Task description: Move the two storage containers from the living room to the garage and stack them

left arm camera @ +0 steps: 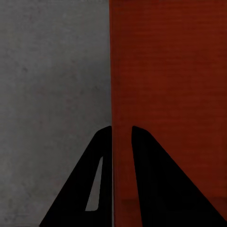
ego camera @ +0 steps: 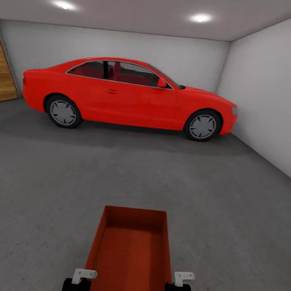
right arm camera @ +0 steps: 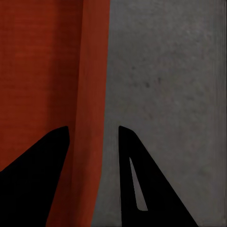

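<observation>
A red-orange open-top storage container point(ego camera: 130, 255), empty, sits level at the frame's bottom centre above grey concrete floor point(ego camera: 34, 188).

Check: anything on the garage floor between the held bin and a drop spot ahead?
Nothing visible. The storage container is carried by the left gripper and right gripper on its side walls; the floor ahead shows bare up to the red car.

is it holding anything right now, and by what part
The storage container, by its two long side walls: left gripper pinches the left wall, and right gripper straddles the right wall.
</observation>
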Controlling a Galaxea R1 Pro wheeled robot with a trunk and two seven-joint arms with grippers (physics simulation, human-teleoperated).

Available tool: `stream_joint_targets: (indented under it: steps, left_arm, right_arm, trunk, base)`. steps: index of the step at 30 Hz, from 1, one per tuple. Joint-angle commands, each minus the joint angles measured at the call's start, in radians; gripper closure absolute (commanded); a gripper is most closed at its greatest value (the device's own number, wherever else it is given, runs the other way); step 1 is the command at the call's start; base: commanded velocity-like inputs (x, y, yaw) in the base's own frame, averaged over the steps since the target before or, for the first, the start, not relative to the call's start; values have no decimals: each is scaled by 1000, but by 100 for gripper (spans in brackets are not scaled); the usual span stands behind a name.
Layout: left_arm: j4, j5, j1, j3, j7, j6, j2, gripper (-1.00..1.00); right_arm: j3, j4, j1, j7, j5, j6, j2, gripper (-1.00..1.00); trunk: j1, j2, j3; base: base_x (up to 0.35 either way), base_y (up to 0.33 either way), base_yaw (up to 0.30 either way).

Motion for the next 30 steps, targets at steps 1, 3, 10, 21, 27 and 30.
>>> stream_joint_targets:
  steps: [1,3,10,21,27,30]
  left_arm:
    - [0,-7,-1,26,14,-4,0,100]
    - [0,-7,-1,26,14,-4,0,100]
    - [0,-7,-1,26,14,-4,0,100]
    - [0,-7,-1,26,14,-4,0,100]
    - [0,-7,-1,26,14,-4,0,100]
    - [0,-7,-1,26,14,-4,0,100]
  right_arm:
    - [-1,1,-1,-9,-2,-3,0,100]
    - [-1,1,-1,-9,-3,-3,0,100]
    - [-1,1,-1,-9,-3,-3,0,100]
    - [-1,1,-1,-9,-3,-3,0,100]
    - [-1,1,-1,-9,-3,-3,0,100]
    - [-1,1,-1,-9,-3,-3,0,100]
  trunk:
    - [0,0,-1]
    - [0,0,-1]
    - [0,0,-1]
    - [0,0,-1]
    - [0,0,-1]
    - [0,0,-1]
  base:
    - [1,0,-257]
    - [1,0,-261]
    - [0,0,-265]
    - [0,0,-266]
    - [0,0,-266]
    - [0,0,-266]
